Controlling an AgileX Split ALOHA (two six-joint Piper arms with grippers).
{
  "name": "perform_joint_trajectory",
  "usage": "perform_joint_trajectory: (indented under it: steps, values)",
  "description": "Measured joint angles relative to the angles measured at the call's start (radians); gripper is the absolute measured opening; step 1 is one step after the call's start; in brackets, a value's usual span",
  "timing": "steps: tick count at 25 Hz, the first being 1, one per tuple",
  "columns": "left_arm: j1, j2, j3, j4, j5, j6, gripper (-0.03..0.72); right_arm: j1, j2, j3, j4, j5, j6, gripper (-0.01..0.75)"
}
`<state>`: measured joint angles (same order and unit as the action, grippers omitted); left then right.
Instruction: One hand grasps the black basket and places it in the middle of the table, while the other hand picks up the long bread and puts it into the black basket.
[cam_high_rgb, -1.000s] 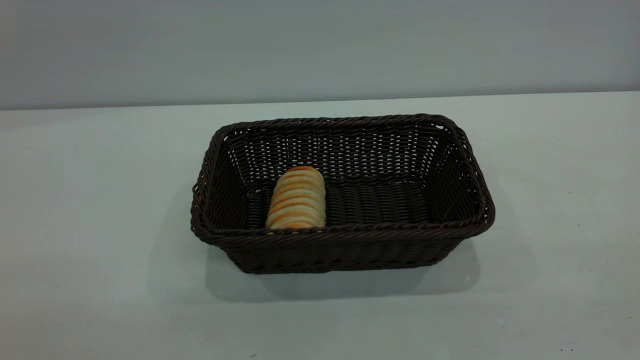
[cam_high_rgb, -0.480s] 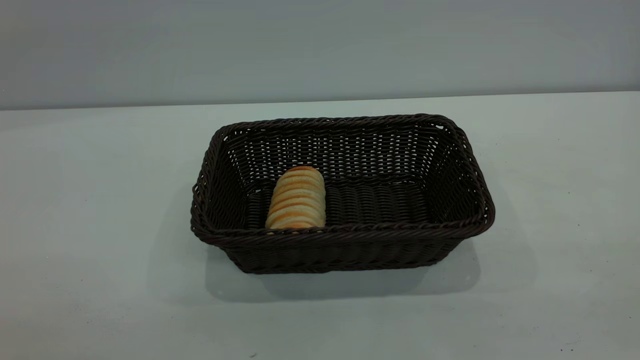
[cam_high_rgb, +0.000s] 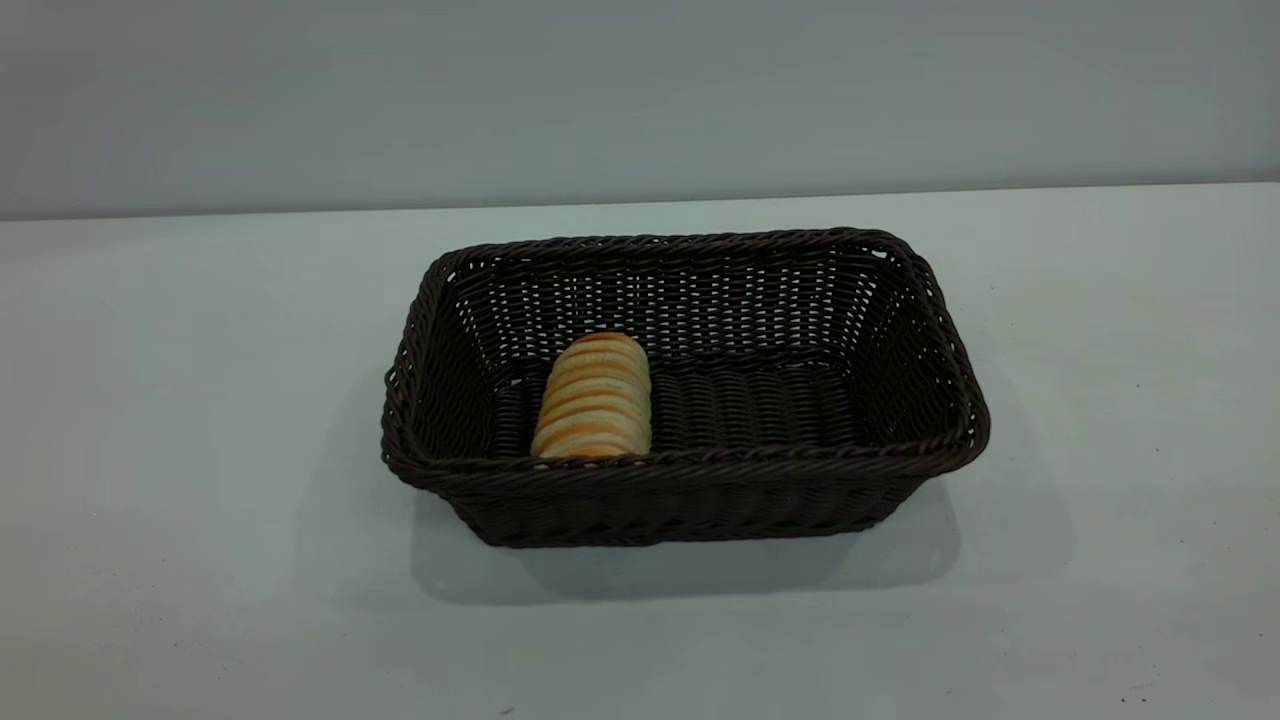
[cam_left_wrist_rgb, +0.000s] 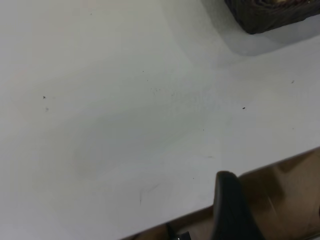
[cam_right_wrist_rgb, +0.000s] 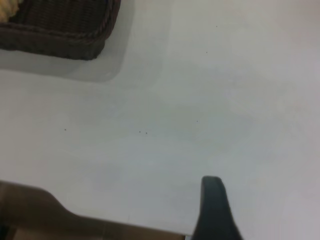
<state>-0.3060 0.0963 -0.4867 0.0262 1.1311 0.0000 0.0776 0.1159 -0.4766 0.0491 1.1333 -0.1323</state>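
Both grippers, left (cam_left_wrist_rgb: 231, 210) and right (cam_right_wrist_rgb: 214, 210), sit back at the table (cam_high_rgb: 200, 600) edge; whether their fingers are parted I cannot tell. Mid-table, the black basket (cam_high_rgb: 690, 490) holds the long bread (cam_high_rgb: 595, 398), likely soft and light, best gripped across its middle.

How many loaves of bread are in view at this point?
1. The bread lies inside the basket, toward its left end in the exterior view, on the table. The near wall hides its lower edge.
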Motion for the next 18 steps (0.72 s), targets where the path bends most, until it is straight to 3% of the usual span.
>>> perform_joint_trajectory:
  steps: [3, 11, 18]
  values:
    - [0.026, -0.013, 0.001, 0.0, 0.0, 0.0, 0.456, -0.007, -0.007, 0.0, 0.0, 0.0, 0.0, 0.538]
    - [0.254, -0.11, 0.001, 0.0, 0.0, 0.0, 0.455, -0.142, -0.106, 0.001, 0.003, 0.0, 0.0, 0.538]
    - [0.272, -0.118, 0.001, 0.0, 0.0, 0.0, 0.455, -0.154, -0.133, 0.001, 0.005, 0.003, 0.0, 0.538]
